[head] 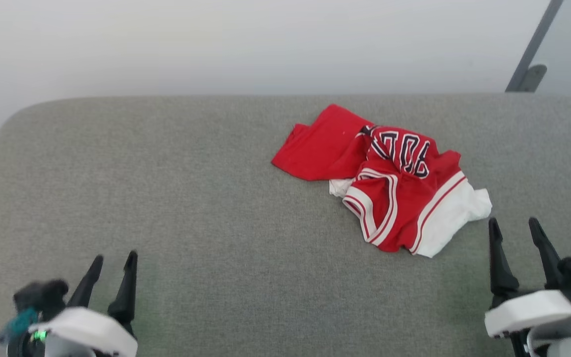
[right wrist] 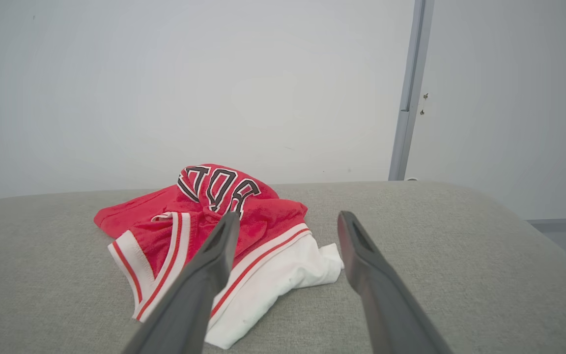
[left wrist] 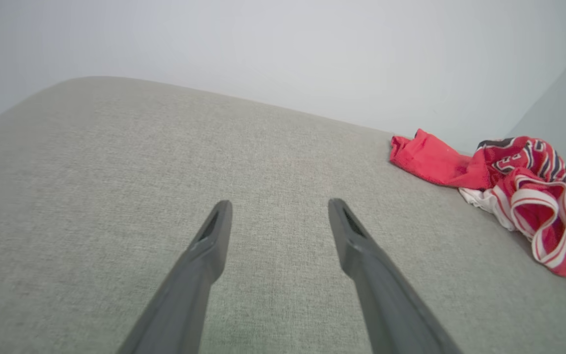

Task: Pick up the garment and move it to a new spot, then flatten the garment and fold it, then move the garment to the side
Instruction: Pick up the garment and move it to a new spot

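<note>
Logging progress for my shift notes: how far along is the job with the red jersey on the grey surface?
Nothing looks done: the small red jersey shirt with white sleeves lies crumpled on the grey fabric surface. Nothing is in hand: the left gripper and right gripper are open, empty and apart from the cloth. Left to do: picking up, moving, flattening, folding and setting aside.

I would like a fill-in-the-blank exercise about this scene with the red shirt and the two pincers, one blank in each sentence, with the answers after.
1. The crumpled red jersey shirt with white sleeves lies on a ____ fabric surface.
2. The left pincer and the right pincer are both ____ and hold nothing.
3. The shirt lies nearer to the ____ pincer.

Missing words: grey; open; right
</note>
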Controlling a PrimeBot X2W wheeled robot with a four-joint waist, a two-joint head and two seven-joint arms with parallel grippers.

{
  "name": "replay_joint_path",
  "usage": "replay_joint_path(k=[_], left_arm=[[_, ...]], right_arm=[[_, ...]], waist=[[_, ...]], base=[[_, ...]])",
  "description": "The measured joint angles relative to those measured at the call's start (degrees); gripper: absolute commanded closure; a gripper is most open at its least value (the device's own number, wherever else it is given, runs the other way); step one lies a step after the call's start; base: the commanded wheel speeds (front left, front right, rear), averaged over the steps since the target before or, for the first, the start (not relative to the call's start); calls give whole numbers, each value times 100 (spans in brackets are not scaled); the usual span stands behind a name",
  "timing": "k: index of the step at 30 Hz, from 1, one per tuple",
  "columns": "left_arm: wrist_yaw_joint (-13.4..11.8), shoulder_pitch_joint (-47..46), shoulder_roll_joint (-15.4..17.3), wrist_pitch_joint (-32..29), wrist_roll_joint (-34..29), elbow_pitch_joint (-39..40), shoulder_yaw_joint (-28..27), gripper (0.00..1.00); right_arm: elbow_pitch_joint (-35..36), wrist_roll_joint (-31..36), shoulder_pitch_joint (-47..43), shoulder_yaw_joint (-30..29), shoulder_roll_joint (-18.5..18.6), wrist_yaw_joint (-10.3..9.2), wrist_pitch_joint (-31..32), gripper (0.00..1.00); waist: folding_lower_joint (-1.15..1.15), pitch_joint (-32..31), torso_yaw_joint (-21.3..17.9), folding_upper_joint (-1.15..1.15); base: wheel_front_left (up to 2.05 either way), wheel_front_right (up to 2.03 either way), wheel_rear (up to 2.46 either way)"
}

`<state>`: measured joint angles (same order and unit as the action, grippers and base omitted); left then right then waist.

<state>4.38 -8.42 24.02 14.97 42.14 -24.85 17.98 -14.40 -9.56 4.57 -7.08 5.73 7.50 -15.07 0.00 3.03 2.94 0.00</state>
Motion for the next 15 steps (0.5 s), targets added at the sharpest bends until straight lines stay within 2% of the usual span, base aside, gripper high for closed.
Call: replay_joint_path(k=[6, 10, 15], left_arm=[[-78, 903, -416, 0, -1165, 809, -1067, 0], [74, 1281, -795, 0, -1659, 1182, -1613, 0], [199, 1352, -1007, 0, -1957, 1323, -1867, 0]], right_arm=[[143, -22, -370, -168, 25, 0, 0, 0], [358, -27, -410, -290, 21, 0, 0, 0], [417, -23, -466, -320, 8, 0, 0, 0]], waist=[[0, -294, 100, 0], [0, -358, 59, 0], [0, -363, 14, 0]], base=[[0, 0, 0], [0, 0, 0], [0, 0, 0]])
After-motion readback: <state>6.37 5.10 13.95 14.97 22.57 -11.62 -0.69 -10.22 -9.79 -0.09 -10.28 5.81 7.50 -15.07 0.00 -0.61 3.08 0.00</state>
